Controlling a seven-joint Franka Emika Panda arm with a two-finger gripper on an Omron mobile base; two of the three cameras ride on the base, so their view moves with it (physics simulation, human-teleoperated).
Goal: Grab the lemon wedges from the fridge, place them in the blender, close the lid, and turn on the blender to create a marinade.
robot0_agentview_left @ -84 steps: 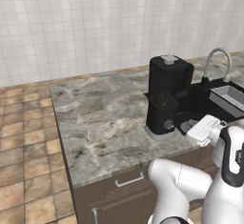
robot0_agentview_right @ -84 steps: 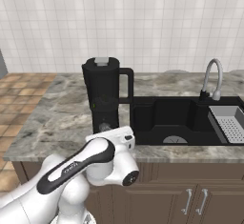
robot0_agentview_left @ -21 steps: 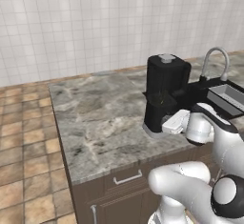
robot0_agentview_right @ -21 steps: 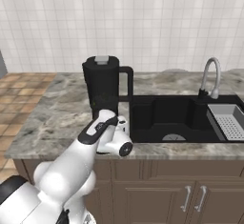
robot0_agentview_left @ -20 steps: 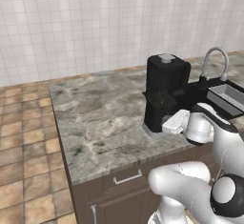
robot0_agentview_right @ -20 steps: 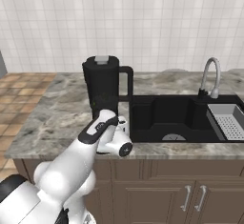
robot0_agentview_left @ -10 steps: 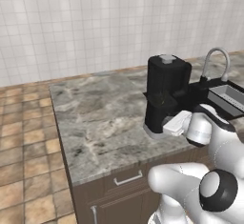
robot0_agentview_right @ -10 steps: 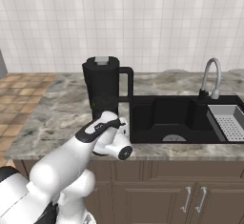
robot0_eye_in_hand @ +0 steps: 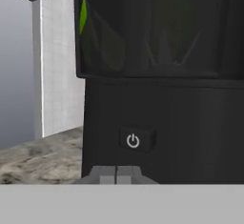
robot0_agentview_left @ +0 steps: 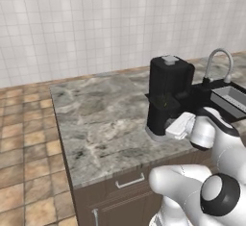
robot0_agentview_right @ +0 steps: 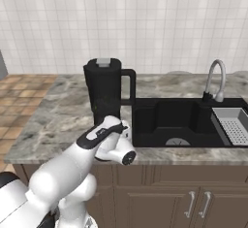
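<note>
The blender (robot0_agentview_left: 166, 95) stands upright on the grey marbled counter (robot0_agentview_left: 101, 119), near the counter's front edge and just left of the black sink (robot0_agentview_right: 179, 120). Its lid (robot0_agentview_left: 170, 61) sits flat on top of the jar, with the light grey cap at its centre. Through the dark-tinted jar wall in the hand view, yellow-green lemon wedges (robot0_eye_in_hand: 85, 15) show inside the jar, above the base; one bright sliver lies against the left wall, the others are dim shapes further right. The gripper (robot0_eye_in_hand: 117, 173) is low in front of the blender's base, pointing straight at its front face. Its two finger tips are pressed together with no gap, clenched on nothing. The tips sit directly below the small power button (robot0_eye_in_hand: 135, 141) on the base front, very close to the base; I cannot tell whether they touch it. In the left base view the white hand (robot0_agentview_left: 181, 125) lies at the near right side of the blender's foot, at counter height. In the right base view the arm reaches in from the near left, its wrist in front of the base. A curved faucet (robot0_agentview_right: 215, 79) stands at the far side of the sink, and a grey dish rack (robot0_agentview_right: 233, 125) fills the sink's right end.
</note>
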